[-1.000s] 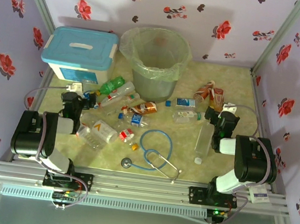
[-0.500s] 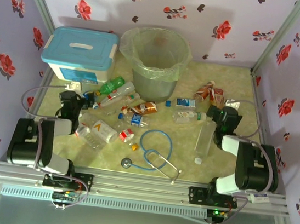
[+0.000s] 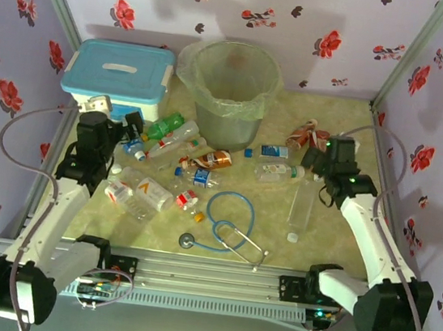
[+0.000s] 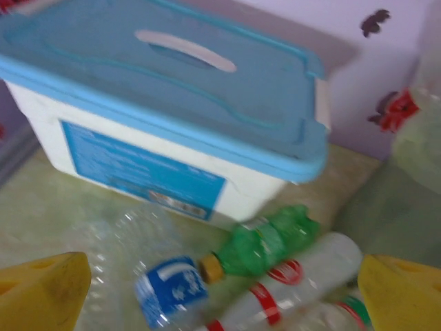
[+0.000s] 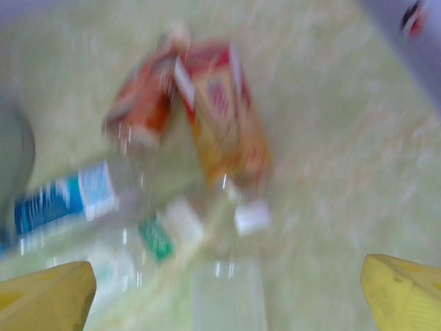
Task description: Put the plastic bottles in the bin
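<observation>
Several plastic bottles lie scattered on the table in front of the bin [image 3: 229, 93], a round grey-green bucket with a clear liner at the back. My left gripper [image 3: 132, 132] hangs open just left of a green bottle [image 3: 164, 125]. In the left wrist view the green bottle [image 4: 269, 241], a blue-labelled bottle [image 4: 169, 289] and a clear red-banded bottle [image 4: 296, 283] lie between the fingertips [image 4: 41, 289]. My right gripper [image 3: 314, 160] is open over two orange bottles [image 3: 309, 136]. Its blurred wrist view shows the orange bottles [image 5: 224, 117], a blue-labelled bottle [image 5: 62, 200] and a clear bottle [image 5: 227, 289].
A white box with a light-blue lid [image 3: 118, 78] stands at the back left, close behind my left gripper. A blue-tubed stethoscope [image 3: 231, 220] lies near the front middle. Floral walls close in the left, right and back sides.
Both arms have risen, their elbows swinging toward the front. Both grippers are now higher above the table and the bottles. Both stayed open.
</observation>
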`<control>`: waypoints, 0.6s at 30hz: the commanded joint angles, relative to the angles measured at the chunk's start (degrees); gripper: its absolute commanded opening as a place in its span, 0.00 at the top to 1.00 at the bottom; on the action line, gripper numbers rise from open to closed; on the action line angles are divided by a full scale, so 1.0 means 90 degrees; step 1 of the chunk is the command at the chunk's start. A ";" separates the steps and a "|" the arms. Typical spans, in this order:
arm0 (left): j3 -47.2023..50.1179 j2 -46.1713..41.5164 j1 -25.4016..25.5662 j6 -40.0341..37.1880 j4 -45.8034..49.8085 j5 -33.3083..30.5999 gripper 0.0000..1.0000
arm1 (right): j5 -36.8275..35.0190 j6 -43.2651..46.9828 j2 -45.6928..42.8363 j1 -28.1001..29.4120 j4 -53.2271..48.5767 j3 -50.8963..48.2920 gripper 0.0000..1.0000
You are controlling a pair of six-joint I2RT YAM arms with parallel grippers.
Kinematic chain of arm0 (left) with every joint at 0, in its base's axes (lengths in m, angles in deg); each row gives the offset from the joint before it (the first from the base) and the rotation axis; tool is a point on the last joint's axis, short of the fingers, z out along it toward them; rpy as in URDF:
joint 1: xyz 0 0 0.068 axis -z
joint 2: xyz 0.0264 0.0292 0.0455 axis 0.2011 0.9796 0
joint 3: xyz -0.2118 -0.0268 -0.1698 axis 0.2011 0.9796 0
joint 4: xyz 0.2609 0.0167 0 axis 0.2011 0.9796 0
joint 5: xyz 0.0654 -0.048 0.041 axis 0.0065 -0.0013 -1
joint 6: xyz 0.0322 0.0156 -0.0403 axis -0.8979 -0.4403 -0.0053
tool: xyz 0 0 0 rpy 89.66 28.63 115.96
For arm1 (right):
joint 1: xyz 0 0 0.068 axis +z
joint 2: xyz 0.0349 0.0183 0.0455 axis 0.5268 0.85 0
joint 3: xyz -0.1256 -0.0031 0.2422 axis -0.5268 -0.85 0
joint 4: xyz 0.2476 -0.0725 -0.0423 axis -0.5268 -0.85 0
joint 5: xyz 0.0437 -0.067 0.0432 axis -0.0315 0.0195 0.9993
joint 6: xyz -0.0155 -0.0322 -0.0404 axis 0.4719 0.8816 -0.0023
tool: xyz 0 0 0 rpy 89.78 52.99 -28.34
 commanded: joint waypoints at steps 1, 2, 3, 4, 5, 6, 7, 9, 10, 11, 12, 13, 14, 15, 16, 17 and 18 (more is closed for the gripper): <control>-0.0123 0.0044 0.0358 0.1128 0.1108 0.0542 0.00 | 0.0104 -0.0737 0.0026 0.0557 -0.2259 0.0149 0.01; -0.0123 0.0078 0.0505 0.1272 0.1023 0.0660 0.00 | 0.0230 -0.0879 0.0048 0.0684 -0.2455 0.0092 0.01; -0.0131 0.0126 0.0650 0.1380 0.0955 0.0713 0.00 | 0.0331 -0.1004 0.0043 0.0785 -0.2542 -0.0014 0.01; -0.0163 0.0186 0.0751 0.1430 0.0909 0.0728 0.00 | 0.0444 -0.1107 0.0032 0.0836 -0.2539 -0.0162 0.01; -0.0234 0.0258 0.0843 0.1459 0.0882 0.0738 0.00 | 0.0615 -0.1193 0.0018 0.0848 -0.2501 -0.0325 0.01; -0.0325 0.0356 0.0915 0.1456 0.0866 0.0745 0.00 | 0.0734 -0.1262 0.0023 0.0842 -0.2415 -0.0486 0.01; -0.0419 0.0445 0.0963 0.1454 0.0871 0.0753 0.00 | 0.0796 -0.1311 0.0042 0.0851 -0.2330 -0.0633 0.01; -0.0591 0.0626 0.1083 0.1398 0.0832 0.0751 0.00 | 0.0923 -0.1354 0.0134 0.0855 -0.1959 -0.0908 0.01; -0.0641 0.0691 0.1140 0.1372 0.0796 0.0754 0.00 | 0.1007 -0.1391 0.0191 0.0858 -0.1781 -0.1002 0.01; -0.0693 0.0758 0.1190 0.1371 0.0769 0.0753 0.00 | 0.1136 -0.1439 0.0288 0.0850 -0.1561 -0.1104 0.01; -0.0727 0.0812 0.1238 0.1374 0.0768 0.0757 0.00 | 0.1268 -0.1480 0.0411 0.0845 -0.1381 -0.1207 0.02; -0.0745 0.0847 0.1278 0.1375 0.0759 0.0759 0.00 | 0.1341 -0.1522 0.0515 0.0844 -0.1254 -0.1301 0.02; -0.0757 0.0869 0.1296 0.1374 0.0773 0.0758 0.00 | 0.1386 -0.1551 0.0628 0.0848 -0.1144 -0.1378 0.02; -0.0760 0.0882 0.1315 0.1382 0.0773 0.0759 0.00 | 0.1391 -0.1567 0.0701 0.0845 -0.1024 -0.1467 0.03; -0.0741 0.0890 0.1319 0.1388 0.0766 0.0758 0.00 | 0.1369 -0.1582 0.0740 0.0844 -0.0916 -0.1550 0.03; -0.0720 0.0890 0.1321 0.1407 0.0743 0.0761 0.00 | 0.1332 -0.1594 0.0773 0.0842 -0.0806 -0.1632 0.04; -0.0704 0.0907 0.1321 0.1428 0.0721 0.0764 0.00 | 0.1291 -0.1610 0.0804 0.0832 -0.0716 -0.1706 0.05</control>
